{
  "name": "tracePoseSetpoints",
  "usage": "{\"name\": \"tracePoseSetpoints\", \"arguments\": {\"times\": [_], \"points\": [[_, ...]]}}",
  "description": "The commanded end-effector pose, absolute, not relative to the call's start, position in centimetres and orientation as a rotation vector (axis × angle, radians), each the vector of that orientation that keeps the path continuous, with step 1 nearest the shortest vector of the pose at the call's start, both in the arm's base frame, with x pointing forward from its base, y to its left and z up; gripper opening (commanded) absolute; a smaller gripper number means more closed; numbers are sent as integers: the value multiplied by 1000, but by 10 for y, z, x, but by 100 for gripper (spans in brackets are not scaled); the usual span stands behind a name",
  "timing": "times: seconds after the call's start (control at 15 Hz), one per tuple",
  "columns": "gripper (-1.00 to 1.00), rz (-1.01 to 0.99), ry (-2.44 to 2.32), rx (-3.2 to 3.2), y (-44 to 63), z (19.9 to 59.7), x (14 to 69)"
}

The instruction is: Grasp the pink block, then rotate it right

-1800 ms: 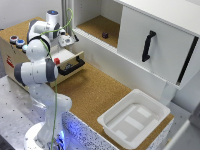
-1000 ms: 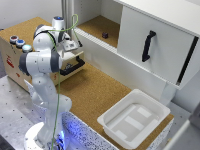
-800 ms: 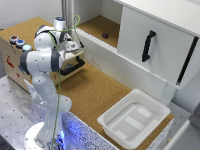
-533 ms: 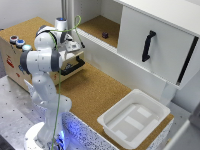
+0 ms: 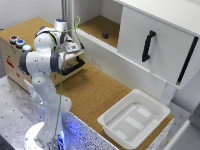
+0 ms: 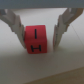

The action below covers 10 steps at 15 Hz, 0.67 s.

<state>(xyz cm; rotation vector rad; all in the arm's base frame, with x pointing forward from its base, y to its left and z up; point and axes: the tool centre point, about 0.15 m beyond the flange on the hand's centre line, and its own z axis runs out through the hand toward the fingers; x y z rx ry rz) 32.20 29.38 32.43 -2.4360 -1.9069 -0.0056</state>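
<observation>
The pink block (image 6: 36, 40) sits between our gripper's (image 6: 39, 34) two fingers (image 6: 14, 26) in the wrist view, resting on a pale surface. On two of its faces we read dark strokes, an "I" above an "H"; the blur keeps us from being surer. The fingers stand apart, one on each side of the block, close to its sides, but we cannot tell whether they touch it. In the exterior view the gripper (image 5: 75, 46) is largely hidden behind the arm (image 5: 42, 60), and we cannot make out the block there. Beyond the gripper a purple block (image 5: 105, 35) lies in the cabinet's recess. A white tray (image 5: 134, 119) sits well apart.
</observation>
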Motion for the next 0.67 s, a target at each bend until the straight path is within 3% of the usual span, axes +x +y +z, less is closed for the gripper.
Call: {"name": "tracePoseSetpoints", "arguments": {"times": [0.0,0.4,0.6], "points": [[-100,-142,-1900,-2509,298,332,308],[-100,-200,-1805,-2625,302,365,300],[-100,-109,-1463,-2800,294,362,305]]}}
